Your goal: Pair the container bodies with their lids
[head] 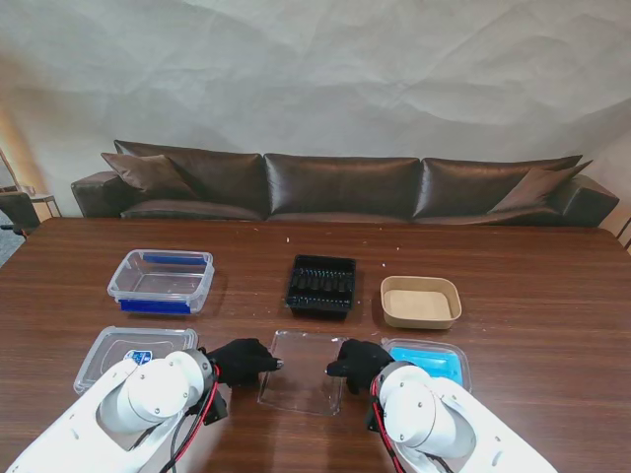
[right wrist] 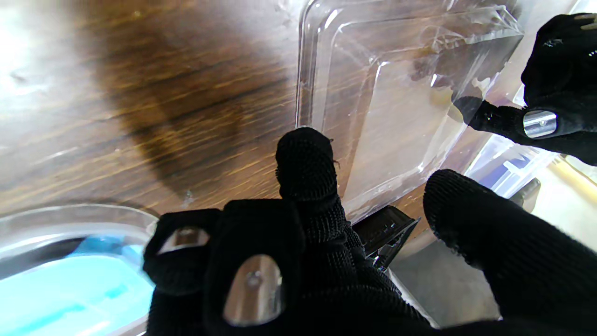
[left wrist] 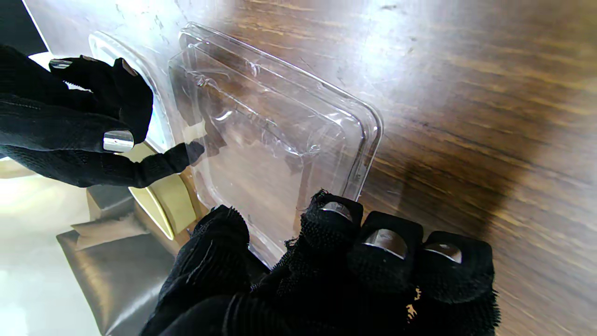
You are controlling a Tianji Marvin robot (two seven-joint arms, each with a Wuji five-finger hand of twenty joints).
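Note:
A clear plastic lid (head: 304, 379) is held up between my hands over the middle of the table, close to me. My left hand (head: 242, 360) is at its left edge; in the left wrist view the thumb (left wrist: 219, 242) and forefinger (left wrist: 329, 217) close on the rim of the clear lid (left wrist: 280, 135). My right hand (head: 360, 363) is at the right edge. Its thumb and fingers hold the rim of the clear lid (right wrist: 396, 102). Farther off are a clear box with blue clips (head: 161, 281), a black tray (head: 321, 286) and a tan paper bowl (head: 421, 302).
A clear lid with a blue label (head: 123, 350) lies left of my left hand. A blue-tinted lid (head: 434, 360) lies right of my right hand, also seen as the blue-tinted lid (right wrist: 60, 280). A brown sofa (head: 335, 187) stands beyond the table's far edge.

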